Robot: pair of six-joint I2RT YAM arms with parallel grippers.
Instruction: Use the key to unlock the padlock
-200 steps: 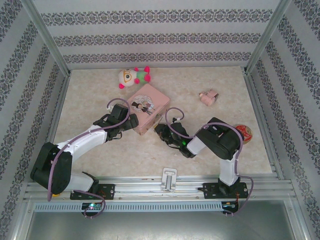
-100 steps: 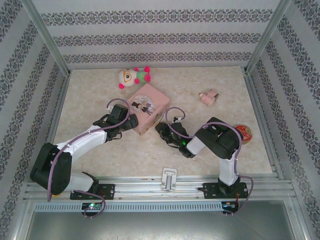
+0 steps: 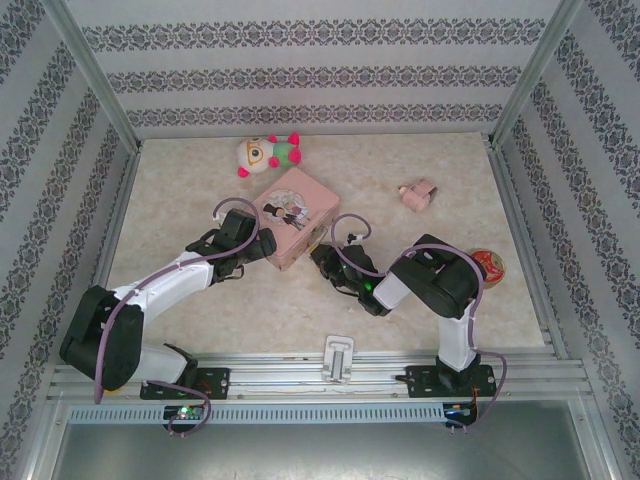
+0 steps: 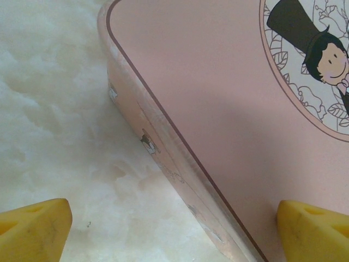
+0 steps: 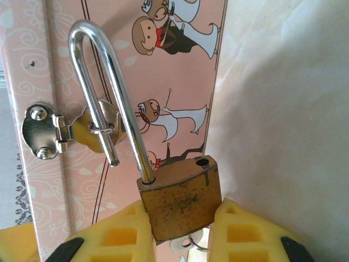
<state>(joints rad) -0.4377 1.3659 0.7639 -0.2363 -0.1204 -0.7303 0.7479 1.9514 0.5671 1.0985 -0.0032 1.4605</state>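
We see bright, even overhead light with soft shadows on the counter point(image 3: 480, 170). Glare streaks the shackle point(image 5: 126, 109) of the padlock point(image 5: 182, 196); beside the pink box point(image 4: 218, 109) the counter looks washed out and soft.

Left gripper point(image 4: 174, 232) reaches forward, jaws spread wide; right gripper point(image 5: 182, 232), its arm seemingly folded inward, has jaws pinched close.

Left hand point(image 4: 174, 232) a shade narrower.

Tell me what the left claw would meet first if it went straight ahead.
Probably the pink box: its edge lies right ahead, within the span of the open left claw; depth is unclear.
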